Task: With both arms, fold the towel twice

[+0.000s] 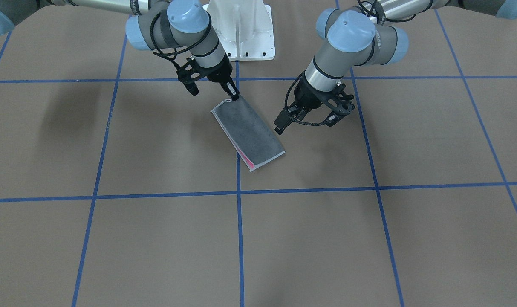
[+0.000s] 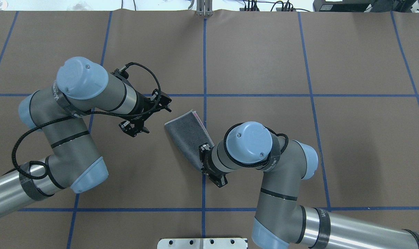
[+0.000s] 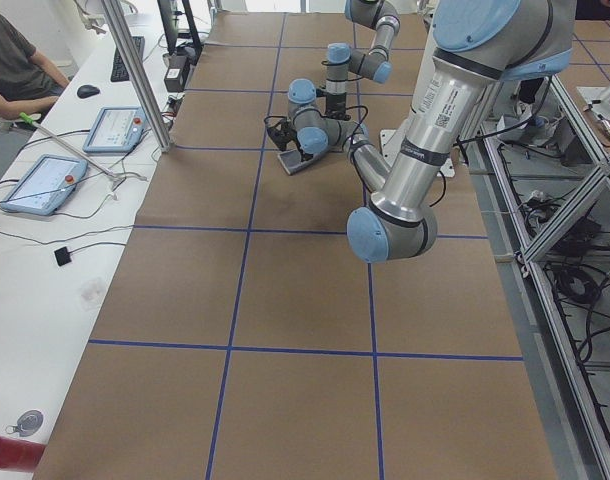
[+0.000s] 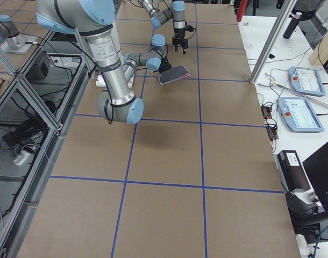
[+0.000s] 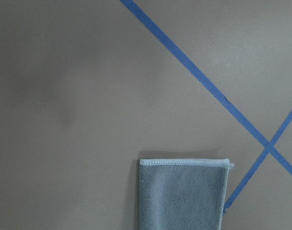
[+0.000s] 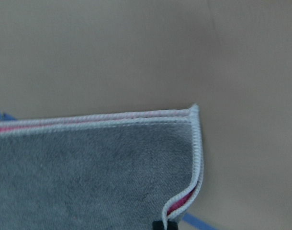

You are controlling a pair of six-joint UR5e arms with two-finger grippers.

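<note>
One fold done: towel [image 1: 249, 133] lies as grey strip mid-worktop [image 1: 369, 238]. Front view: right arm [image 1: 198, 47], jaws seemingly pinched on towel's 12 o'clock corner; left arm [image 1: 348, 47] hovers at 3 o'clock, jaws unreadable. We judge second fold next: left needs neighbouring corner.

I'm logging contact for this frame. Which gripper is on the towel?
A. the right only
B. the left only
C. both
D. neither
A: the right gripper pinches one corner of the towel, while the left gripper hangs beside the towel's long edge with a strip of bare table between them.
</note>
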